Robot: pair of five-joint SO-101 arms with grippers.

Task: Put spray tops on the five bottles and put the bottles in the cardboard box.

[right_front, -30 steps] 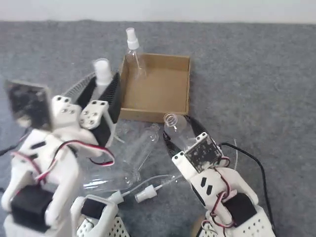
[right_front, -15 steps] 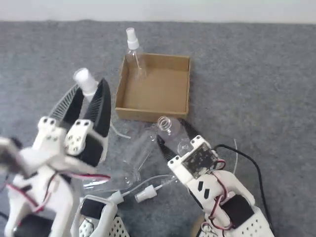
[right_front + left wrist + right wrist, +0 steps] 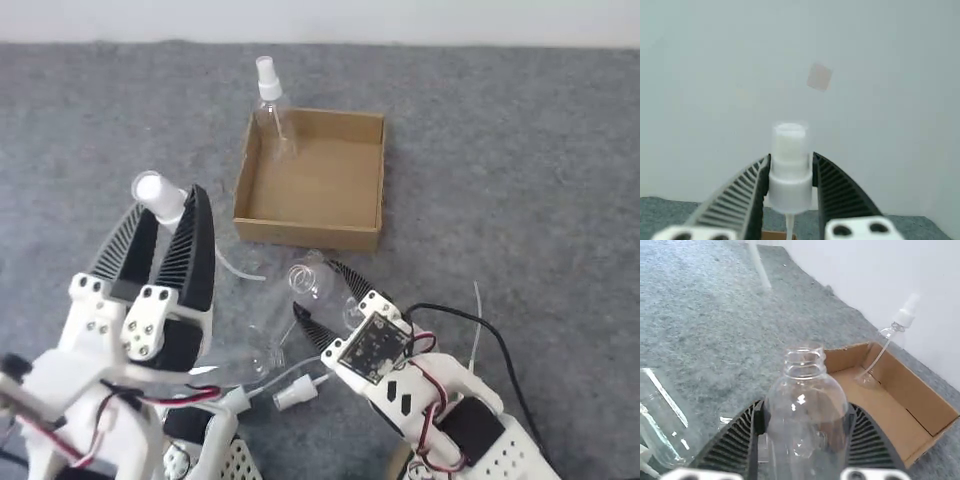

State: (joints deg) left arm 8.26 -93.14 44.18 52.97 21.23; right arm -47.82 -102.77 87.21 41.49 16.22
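- Left wrist view: your left gripper (image 3: 790,161) is clamped on a spray top (image 3: 789,145).
- Your right gripper (image 3: 804,412) hugs an uncapped bottle (image 3: 802,372), with the cardboard box (image 3: 900,400) ahead of its tips.

No text, label, number or sign can be read anywhere: the spray top (image 3: 789,150) held in the left gripper (image 3: 790,160), the bottle (image 3: 805,390) clamped in the right gripper (image 3: 804,412), and the cardboard box (image 3: 310,225) beyond both show plain surfaces.
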